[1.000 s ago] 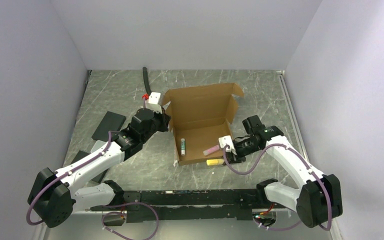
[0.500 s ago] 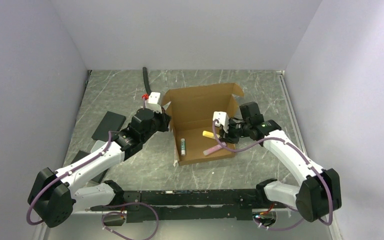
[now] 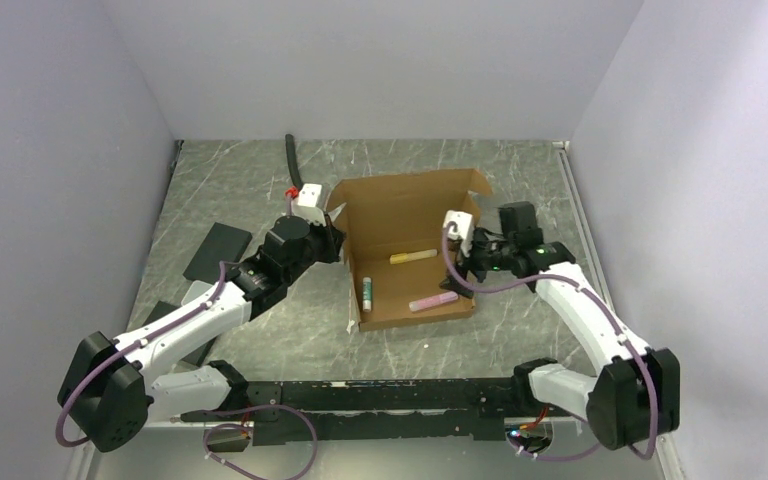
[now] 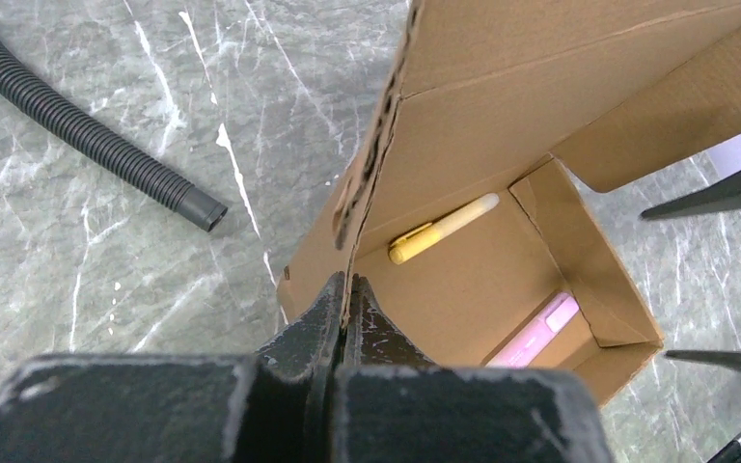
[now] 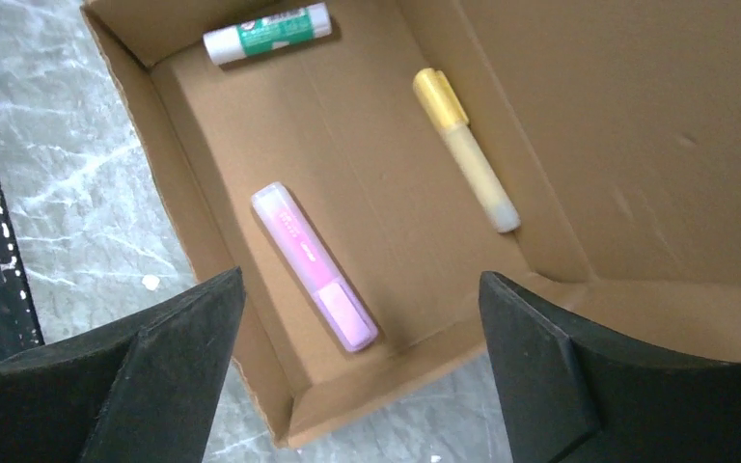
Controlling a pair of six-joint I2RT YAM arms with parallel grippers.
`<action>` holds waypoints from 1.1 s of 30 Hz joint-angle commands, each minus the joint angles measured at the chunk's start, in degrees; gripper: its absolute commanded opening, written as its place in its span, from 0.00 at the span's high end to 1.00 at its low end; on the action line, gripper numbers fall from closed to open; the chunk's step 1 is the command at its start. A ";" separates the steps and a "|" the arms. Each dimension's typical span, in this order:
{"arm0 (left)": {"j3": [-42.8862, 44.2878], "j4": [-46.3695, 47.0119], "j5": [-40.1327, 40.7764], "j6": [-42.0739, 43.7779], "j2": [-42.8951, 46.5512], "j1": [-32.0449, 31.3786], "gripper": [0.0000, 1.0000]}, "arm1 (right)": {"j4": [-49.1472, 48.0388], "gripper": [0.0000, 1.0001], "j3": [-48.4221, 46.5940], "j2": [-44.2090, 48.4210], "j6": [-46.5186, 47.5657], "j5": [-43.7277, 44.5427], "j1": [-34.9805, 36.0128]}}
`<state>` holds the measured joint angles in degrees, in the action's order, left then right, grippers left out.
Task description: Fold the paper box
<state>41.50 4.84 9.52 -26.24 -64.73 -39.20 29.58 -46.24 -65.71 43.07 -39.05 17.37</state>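
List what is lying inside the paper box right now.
Inside the paper box lie a yellow pen, a pink marker and a green-and-white stick, all flat on its floor and apart from each other. Only the floor directly beneath each is covered; no fourth item shows.

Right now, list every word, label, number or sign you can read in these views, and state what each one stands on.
No text can be read in any view.
On the white and green tube: a green label with print, too blurred to read.
On the pink marker: faint marks on the barrel, too small to read.
On the yellow marker and the paper box: no print shows.
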 commanded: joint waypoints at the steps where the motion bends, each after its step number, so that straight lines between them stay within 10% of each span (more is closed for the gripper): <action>1: 0.65 -1.78 -3.31 -1.62 -0.77 -0.61 1.00 | 3.17 0.01 0.86 6.41 2.31 -18.02 -9.20; 18: 0.42 -1.45 -4.54 -2.77 -1.13 -0.65 1.00 | -12.35 0.07 1.00 9.12 -25.99 -16.64 -27.51; 33: 1.99 -2.66 -5.39 -3.42 -1.63 -0.66 1.00 | -29.22 0.68 0.68 1.16 -35.56 -6.82 -20.63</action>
<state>41.89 5.21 7.33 -27.97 -65.47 -39.22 6.63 -44.91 -64.12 9.28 -49.43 -5.54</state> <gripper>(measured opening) 0.013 0.428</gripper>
